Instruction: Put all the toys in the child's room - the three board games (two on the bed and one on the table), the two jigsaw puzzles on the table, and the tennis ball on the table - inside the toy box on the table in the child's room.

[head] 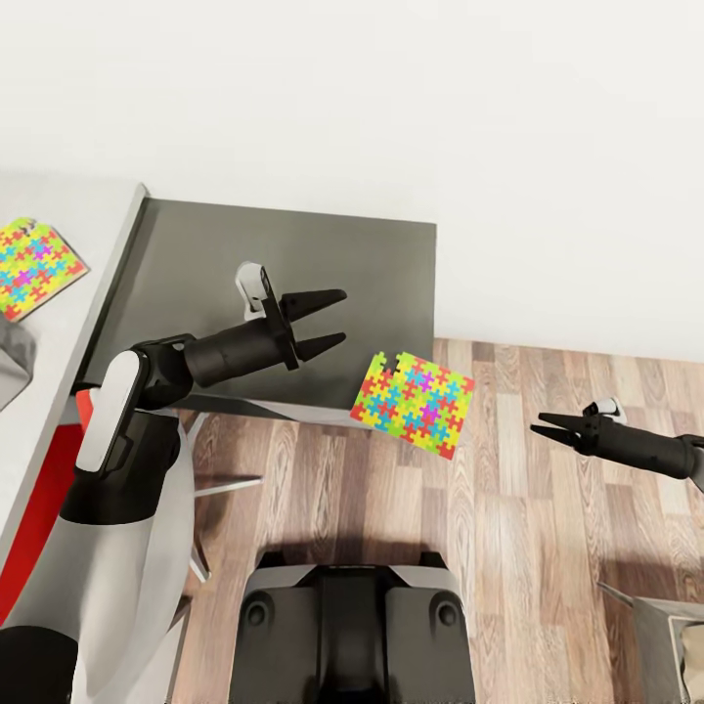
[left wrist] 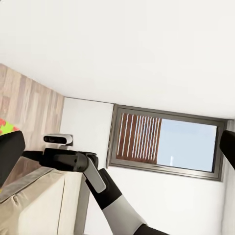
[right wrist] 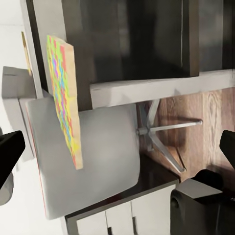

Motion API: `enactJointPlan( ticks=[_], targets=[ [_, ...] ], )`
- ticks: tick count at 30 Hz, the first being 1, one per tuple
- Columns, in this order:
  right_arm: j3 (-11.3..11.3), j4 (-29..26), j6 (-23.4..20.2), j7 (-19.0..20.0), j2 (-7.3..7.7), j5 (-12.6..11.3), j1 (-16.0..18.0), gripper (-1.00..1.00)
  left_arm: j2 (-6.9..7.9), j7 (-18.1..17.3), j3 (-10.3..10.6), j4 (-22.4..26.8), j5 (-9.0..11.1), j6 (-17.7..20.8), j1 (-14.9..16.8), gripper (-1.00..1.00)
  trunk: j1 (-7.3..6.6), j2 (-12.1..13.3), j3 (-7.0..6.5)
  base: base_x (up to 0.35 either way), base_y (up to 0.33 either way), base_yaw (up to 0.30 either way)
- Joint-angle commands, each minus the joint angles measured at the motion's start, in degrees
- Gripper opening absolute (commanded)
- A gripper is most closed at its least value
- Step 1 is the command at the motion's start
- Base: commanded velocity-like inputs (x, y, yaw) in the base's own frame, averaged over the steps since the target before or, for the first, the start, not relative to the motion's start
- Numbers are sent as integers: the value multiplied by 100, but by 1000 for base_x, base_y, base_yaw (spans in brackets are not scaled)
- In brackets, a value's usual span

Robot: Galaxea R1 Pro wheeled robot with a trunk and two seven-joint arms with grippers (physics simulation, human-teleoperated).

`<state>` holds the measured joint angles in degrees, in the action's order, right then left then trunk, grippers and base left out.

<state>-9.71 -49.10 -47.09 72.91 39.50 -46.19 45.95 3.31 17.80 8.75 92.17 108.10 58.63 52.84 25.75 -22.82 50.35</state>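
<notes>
One jigsaw puzzle (head: 414, 403) hangs tilted at the front right corner of the dark grey side table (head: 293, 254), mostly past its edge, and no gripper touches it. In the right wrist view the same jigsaw puzzle (right wrist: 63, 98) shows almost edge-on beside the table edge. Another jigsaw puzzle (head: 34, 266) lies flat on the pale desk (head: 88, 210) at the left. My left gripper (head: 323, 321) is open above the side table, left of the tilted puzzle. My right gripper (head: 548, 425) is open over the floor, right of that puzzle. A pale grey corner (head: 12, 367) at the left edge may be the toy box.
A red-and-white swivel chair (head: 59, 469) with a star base (head: 225, 484) is tucked under the desk by my left arm. Wood-plank floor (head: 548, 548) lies ahead and right. The bed's corner (head: 675, 636) shows at the lower right. A white wall backs the tables.
</notes>
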Motion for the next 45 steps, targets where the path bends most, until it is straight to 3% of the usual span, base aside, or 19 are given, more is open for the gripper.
enactJointPlan(
  ticks=[1, 25, 31, 45],
  targets=[
    [-23, 4, -40, 1, 7, -42, 6, 100, 3, 56, 4, 3, 62, 0, 4, 100, 3, -10, 16, 0, 0, 0],
    [1, -25, -1, 149, 94, -48, -4, 100, 11, 52, 12, 3, 62, 8, -1, 100, 3, -10, 232, 0, 0, 0],
    [3, -84, 32, 385, 102, -38, -27, 100, 8, 50, 12, 3, 62, 8, -1, 100, 3, -10, 255, 0, 0, 0],
    [4, -125, 55, 540, 105, -31, -40, 100, 11, 45, 12, 3, 62, 8, -1, 100, 3, -10, 272, 0, 0, 20]
  ],
)
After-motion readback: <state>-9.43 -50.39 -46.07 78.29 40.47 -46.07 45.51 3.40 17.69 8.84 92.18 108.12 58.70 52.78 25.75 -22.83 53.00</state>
